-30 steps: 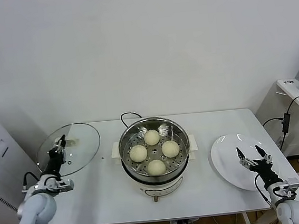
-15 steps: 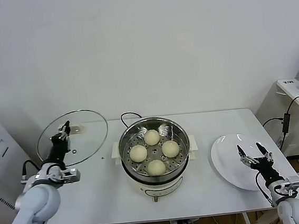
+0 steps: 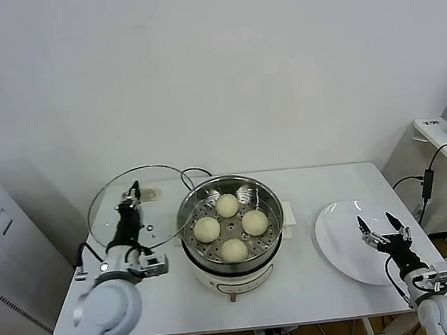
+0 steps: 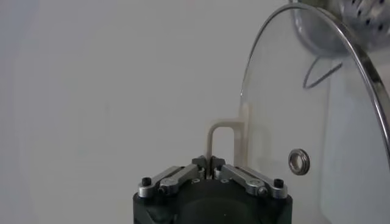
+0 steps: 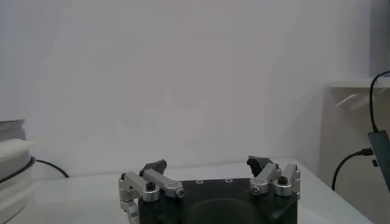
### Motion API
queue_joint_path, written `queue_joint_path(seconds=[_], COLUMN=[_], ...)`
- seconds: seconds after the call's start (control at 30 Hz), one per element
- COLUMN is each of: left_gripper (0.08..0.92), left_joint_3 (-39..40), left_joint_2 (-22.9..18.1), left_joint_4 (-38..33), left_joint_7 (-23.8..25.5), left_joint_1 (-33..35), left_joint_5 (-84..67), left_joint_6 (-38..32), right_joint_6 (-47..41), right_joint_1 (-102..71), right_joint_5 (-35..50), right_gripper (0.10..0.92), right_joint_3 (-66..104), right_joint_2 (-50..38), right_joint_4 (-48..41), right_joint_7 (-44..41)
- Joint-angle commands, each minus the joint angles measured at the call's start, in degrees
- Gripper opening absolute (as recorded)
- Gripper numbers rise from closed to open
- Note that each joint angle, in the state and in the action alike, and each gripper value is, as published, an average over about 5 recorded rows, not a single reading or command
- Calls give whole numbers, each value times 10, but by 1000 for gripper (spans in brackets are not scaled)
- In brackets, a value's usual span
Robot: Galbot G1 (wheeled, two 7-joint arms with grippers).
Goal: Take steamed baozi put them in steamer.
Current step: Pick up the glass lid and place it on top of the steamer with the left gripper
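The steamer (image 3: pixel 233 254), a shiny steel pot on a white base, stands at the table's middle. Four pale steamed baozi (image 3: pixel 227 205) sit on its perforated tray. My left gripper (image 3: pixel 135 194) is shut on the pale handle (image 4: pixel 220 137) of the round glass lid (image 3: pixel 117 217) and holds the lid tilted in the air just left of the pot. In the left wrist view the left gripper (image 4: pixel 210 162) pinches the handle's thin leg. My right gripper (image 3: pixel 381 227) is open and empty above the white plate (image 3: pixel 337 240); it also shows in the right wrist view (image 5: pixel 207 164).
A black cord (image 3: pixel 192 173) runs behind the pot. The white table (image 3: pixel 304 183) ends near the right arm. A grey cabinet (image 3: pixel 2 252) stands left of the table. A desk with cables (image 3: pixel 436 155) is at the far right.
My left arm has carried the glass lid rightward from the table's left edge to beside the steamer. The right gripper has barely moved.
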Motion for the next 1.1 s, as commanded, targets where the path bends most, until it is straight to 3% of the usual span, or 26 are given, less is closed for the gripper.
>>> queue_joint_path(seconds=[0.03, 0.37, 1.1], left_gripper=[104, 104, 104], left_joint_3=[120, 171, 217], left_joint_2=[-82, -134, -193], left_joint_4=[7, 48, 116], left_joint_7=[37, 36, 37], left_joint_1=[-58, -70, -84], left_joint_5=[106, 143, 173], left_joint_6=[77, 77, 77], right_joint_6=[0, 0, 2], right_joint_1=[2, 9, 17], right_joint_5=[-3, -11, -13], right_gripper=[823, 823, 823], right_joint_3=[0, -5, -4], right_joint_2=[2, 10, 10], right_joint_4=[-5, -15, -37], right_joint_7=[0, 1, -1])
